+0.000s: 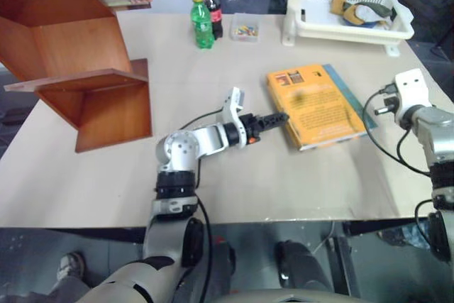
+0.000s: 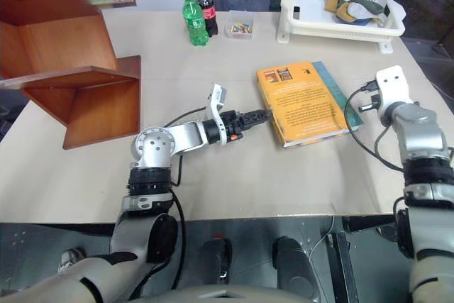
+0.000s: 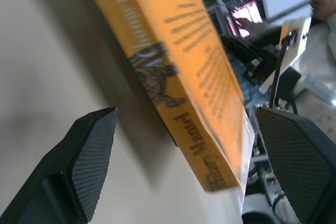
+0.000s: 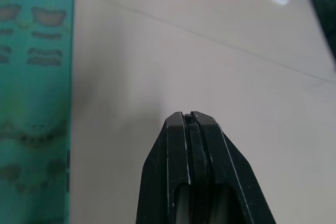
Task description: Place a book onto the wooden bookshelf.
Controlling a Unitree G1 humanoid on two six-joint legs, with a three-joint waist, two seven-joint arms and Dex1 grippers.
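Lying on one teal-blue book (image 4: 34, 98), one orange book (image 1: 316, 104) shows spine lettering to the spread-fingered left gripper (image 1: 280, 118); right gripper (image 4: 190, 121) clenched empty

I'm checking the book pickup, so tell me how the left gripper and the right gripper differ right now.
The left gripper is open, its fingers on either side of the orange book's spine edge; the right gripper is shut on nothing. The left gripper sits at the orange book's left side; the right gripper is over bare table beside the teal book. Both have black fingers.
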